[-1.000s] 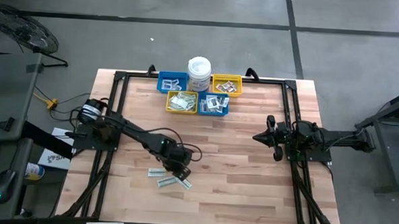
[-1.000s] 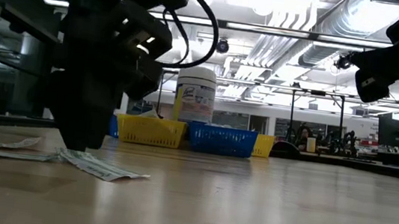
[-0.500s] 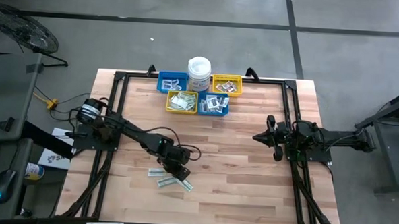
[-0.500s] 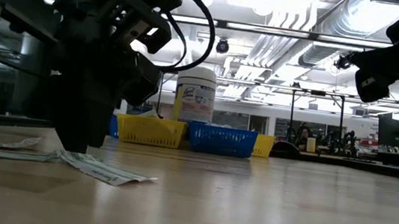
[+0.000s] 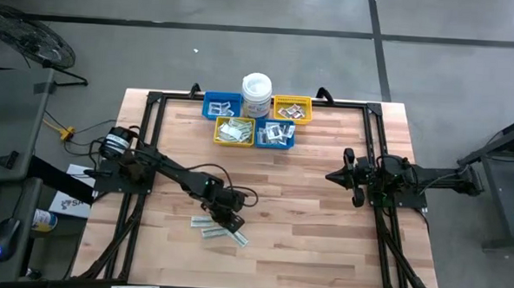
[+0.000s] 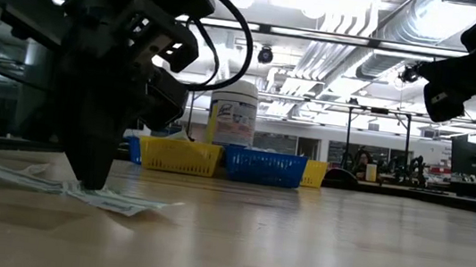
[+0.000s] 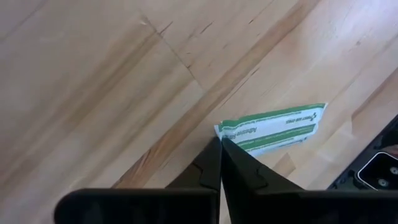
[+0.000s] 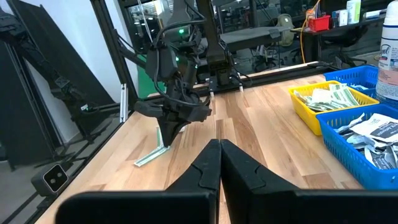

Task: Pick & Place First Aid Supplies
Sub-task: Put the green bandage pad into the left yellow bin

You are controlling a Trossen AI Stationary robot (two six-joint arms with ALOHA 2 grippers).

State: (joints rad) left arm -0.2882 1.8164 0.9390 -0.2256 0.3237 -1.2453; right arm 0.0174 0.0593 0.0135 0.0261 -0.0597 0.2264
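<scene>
Left pincer (image 5: 227,223) is clenched on the end of a green-and-white strip packet (image 7: 273,127) near the desk's front edge, its long axis running away from the tips; right pincer (image 5: 332,176) closed, well apart.

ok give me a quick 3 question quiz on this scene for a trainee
1. True or false: the left claw is shut on a green-and-white strip.
2. Which bin holds the green-and-white strips: A yellow bin, B blue bin?
3. Fill in: the right claw hangs shut above the ____, holding nothing.

Key: 1 true; 2 A; 3 table.
</scene>
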